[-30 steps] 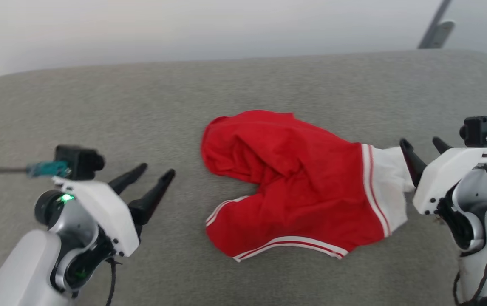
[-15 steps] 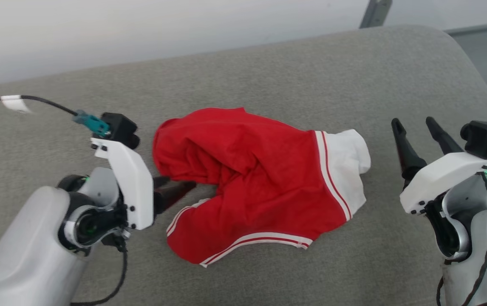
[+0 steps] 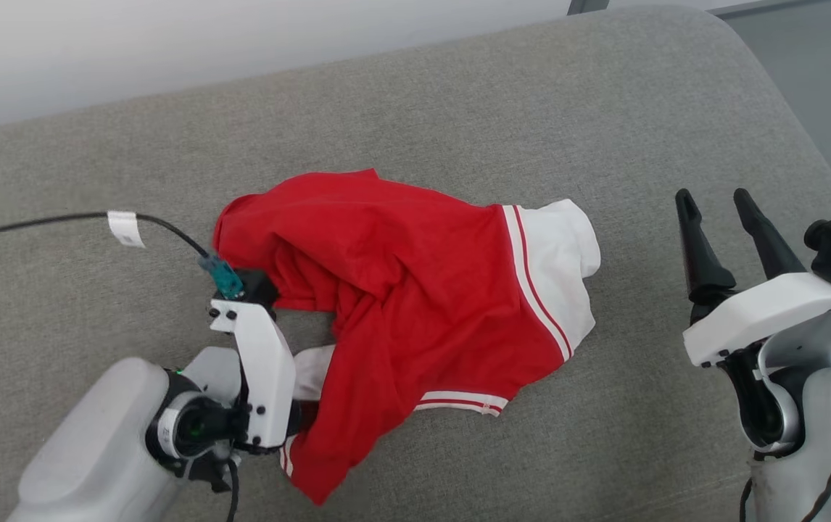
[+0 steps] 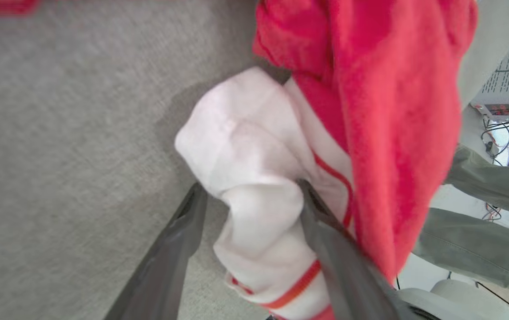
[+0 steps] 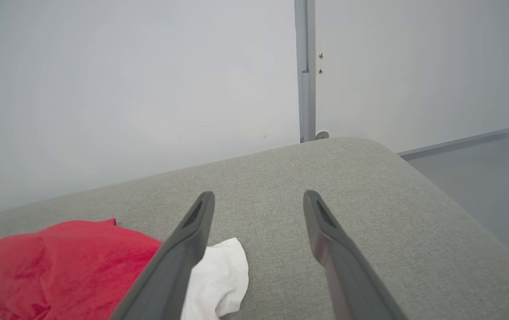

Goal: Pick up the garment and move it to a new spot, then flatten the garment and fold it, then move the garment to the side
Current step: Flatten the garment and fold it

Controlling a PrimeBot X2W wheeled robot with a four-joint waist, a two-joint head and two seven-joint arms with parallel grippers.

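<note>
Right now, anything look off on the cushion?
The garment lies crumpled, not flat, on the grey cushion, one white sleeve bunched between the spread fingers of the left gripper. Nothing looks torn or spilled.

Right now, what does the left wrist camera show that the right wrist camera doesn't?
Left wrist view: a white sleeve bunched between the left gripper's spread fingers, plus a grey box with cables beyond the couch. Right wrist view: the open right gripper over the couch, a pale wall, a grey post and the floor. Both: the red shirt on the grey couch.
</note>
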